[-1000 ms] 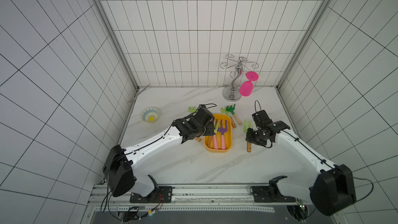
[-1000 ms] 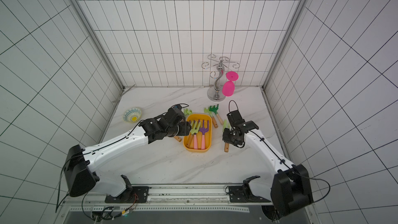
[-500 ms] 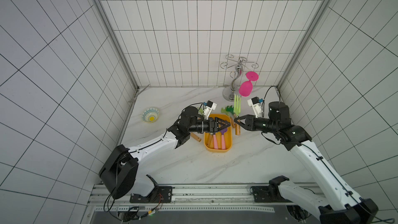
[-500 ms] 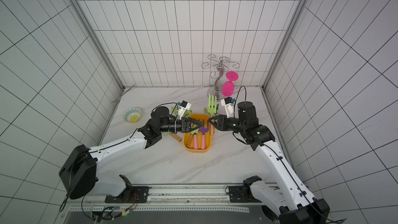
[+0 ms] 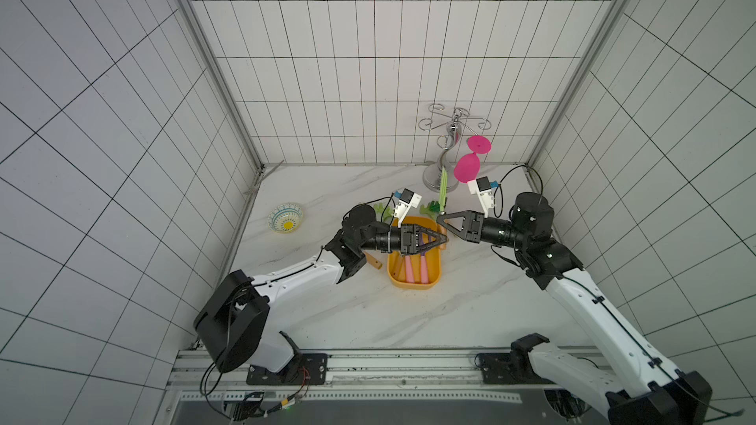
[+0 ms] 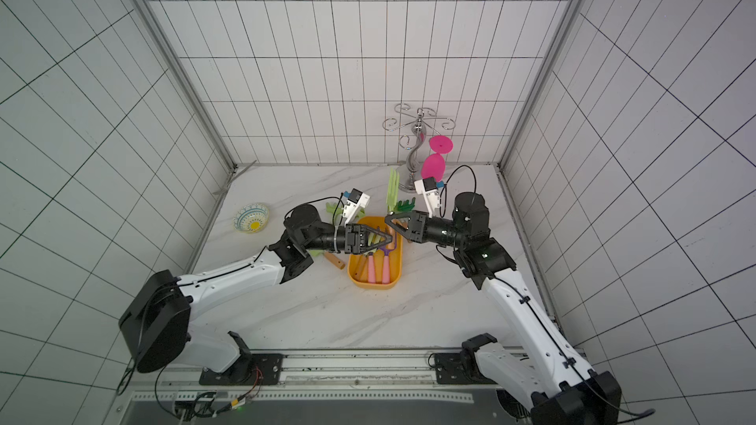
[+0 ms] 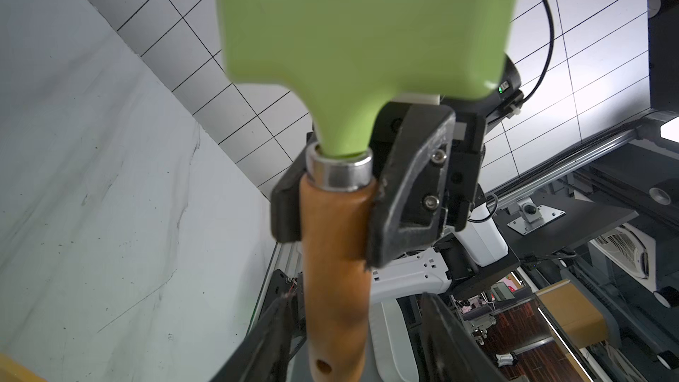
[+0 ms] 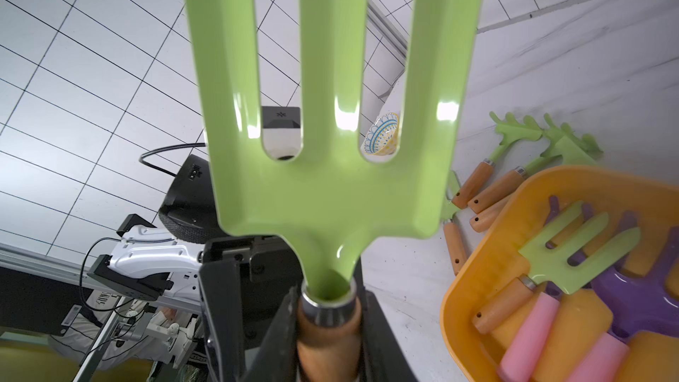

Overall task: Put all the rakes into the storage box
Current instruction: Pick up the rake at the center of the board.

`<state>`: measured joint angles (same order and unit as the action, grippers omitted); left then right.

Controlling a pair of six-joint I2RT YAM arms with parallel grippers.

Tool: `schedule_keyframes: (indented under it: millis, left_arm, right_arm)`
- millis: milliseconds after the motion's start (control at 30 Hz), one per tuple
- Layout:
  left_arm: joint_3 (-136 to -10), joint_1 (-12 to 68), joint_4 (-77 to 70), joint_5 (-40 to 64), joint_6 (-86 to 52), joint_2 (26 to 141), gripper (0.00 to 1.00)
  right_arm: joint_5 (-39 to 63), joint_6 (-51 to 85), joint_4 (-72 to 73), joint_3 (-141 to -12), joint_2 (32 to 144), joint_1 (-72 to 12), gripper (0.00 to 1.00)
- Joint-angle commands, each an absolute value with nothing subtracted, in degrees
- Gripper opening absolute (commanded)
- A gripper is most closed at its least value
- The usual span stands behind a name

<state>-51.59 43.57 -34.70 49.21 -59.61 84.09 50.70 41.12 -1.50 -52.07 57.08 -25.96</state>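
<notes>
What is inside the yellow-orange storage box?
Inside the storage box lie a green pronged tool with a wooden handle, a purple tool head and two pink handles. In both top views the left gripper covers the box's far end, hiding what lies beneath.

White arm links (image 5: 294, 280), black joints (image 5: 532, 214), black jaws, silver screws (image 7: 439, 156), black cables (image 7: 550, 31), perhaps a green light (image 7: 502, 88)

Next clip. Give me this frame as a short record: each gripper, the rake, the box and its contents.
right gripper: shut on the rake, at its ferrule
left gripper: open, fingers astride the handle's lower end
rake: lifted, roughly upright, tines up
storage box: holds a green tool and a purple tool
status: rake not yet in box
</notes>
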Motion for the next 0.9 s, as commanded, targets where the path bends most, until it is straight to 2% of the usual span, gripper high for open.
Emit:
schedule_keyframes:
  millis: [0,100,167,233,267,300,367,433,533,733,867]
  left_arm:
    - [-51.89,43.77,-37.79,48.67,-60.19,85.23,0.48]
    - [-52.28,43.64,-37.20,47.89,-60.27,85.60,0.28]
    - [-52.29,43.42,-37.09,47.38,-60.47,85.61,0.20]
    - [-52.29,43.29,-36.69,46.54,-60.31,85.30,0.13]
    - [-52.36,43.22,-35.57,45.93,-59.84,84.96,0.10]
    - [-52.74,43.15,-33.07,45.27,-58.70,84.59,0.08]
    - [-54.39,43.14,-23.64,43.10,-53.94,83.82,0.06]
    - [-57.42,43.33,-8.92,38.23,-47.21,83.38,0.04]
    - [-62.19,43.76,10.24,26.75,-41.40,84.60,0.02]
    - [-72.40,47.34,32.15,9.87,-39.01,93.66,0.00]
    - [-78.56,49.88,41.60,2.58,-41.81,101.07,0.00]
  right_arm:
    - [51.93,43.03,4.17,-50.15,56.42,-26.96,0.12]
    - [51.39,42.96,4.72,-49.49,56.47,-27.27,0.12]
    - [50.98,41.68,3.26,-49.38,56.68,-27.50,0.13]
    - [50.06,39.60,0.36,-49.56,56.78,-27.76,0.20]
    - [49.40,38.31,-0.97,-49.46,56.72,-27.84,0.34]
    - [48.30,36.72,-2.77,-49.69,56.48,-27.86,0.54]
    - [43.22,32.04,-9.39,-50.97,55.08,-27.73,0.82]
    - [33.72,26.24,-17.25,-53.12,52.58,-27.73,0.90]
    - [16.66,22.05,-24.65,-54.34,48.57,-27.39,0.97]
    - [-9.31,23.90,-34.62,-51.91,46.85,-26.22,0.97]
    - [-11.12,25.47,-39.54,-50.77,49.03,-24.89,0.97]
